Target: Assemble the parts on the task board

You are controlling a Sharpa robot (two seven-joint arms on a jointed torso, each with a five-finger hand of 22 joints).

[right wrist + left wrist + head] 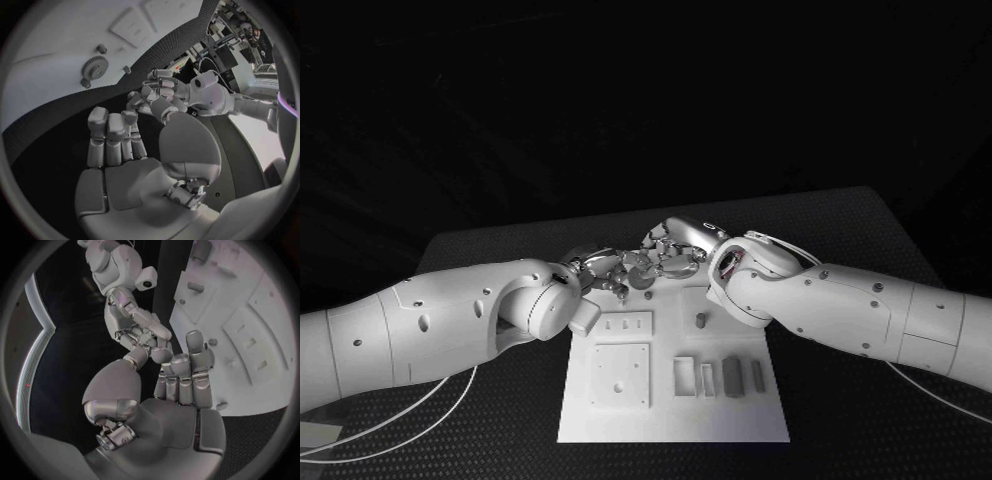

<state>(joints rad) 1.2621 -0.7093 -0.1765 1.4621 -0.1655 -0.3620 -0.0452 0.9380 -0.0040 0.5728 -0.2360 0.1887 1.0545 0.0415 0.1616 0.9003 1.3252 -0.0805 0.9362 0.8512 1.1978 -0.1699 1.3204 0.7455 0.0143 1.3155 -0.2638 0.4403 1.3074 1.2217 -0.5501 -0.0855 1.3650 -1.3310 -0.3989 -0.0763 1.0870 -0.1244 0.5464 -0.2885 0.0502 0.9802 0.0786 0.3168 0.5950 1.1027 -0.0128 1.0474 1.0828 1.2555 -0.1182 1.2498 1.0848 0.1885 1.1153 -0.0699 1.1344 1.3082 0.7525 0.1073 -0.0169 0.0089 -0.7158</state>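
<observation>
Black tabletop [473,250]: dark, textured mat surface running out to a far edge, with darkness beyond it.
Task board [675,420]: white plate lying flat in the middle of the tabletop, its near edge toward the robot, its far end under the two hands.
Board surface: a square raised plate [620,375] sits on the near-left part; a smaller slotted block [627,324] lies just beyond it.
Parts [718,377]: several small grey pieces stand in a row on the right half of the board; a short peg [702,320] stands farther back near the right arm.
Gear [94,67]: a toothed wheel lying on the white board, with a small round piece beside it.
Left hand [600,268]: over the far end of the board, touching or almost touching the right hand; in its wrist view the fingers [187,365] are curled side by side, thumb tip close to the index fingertip, nothing in the palm.
Right hand [678,245]: at the far end of the board, just right of the left hand; fingers [109,137] curled and close together, thumb tip close to the index fingertip, holding nothing.
Cables [401,420]: thin white lines trailing on the tabletop under the left arm.
</observation>
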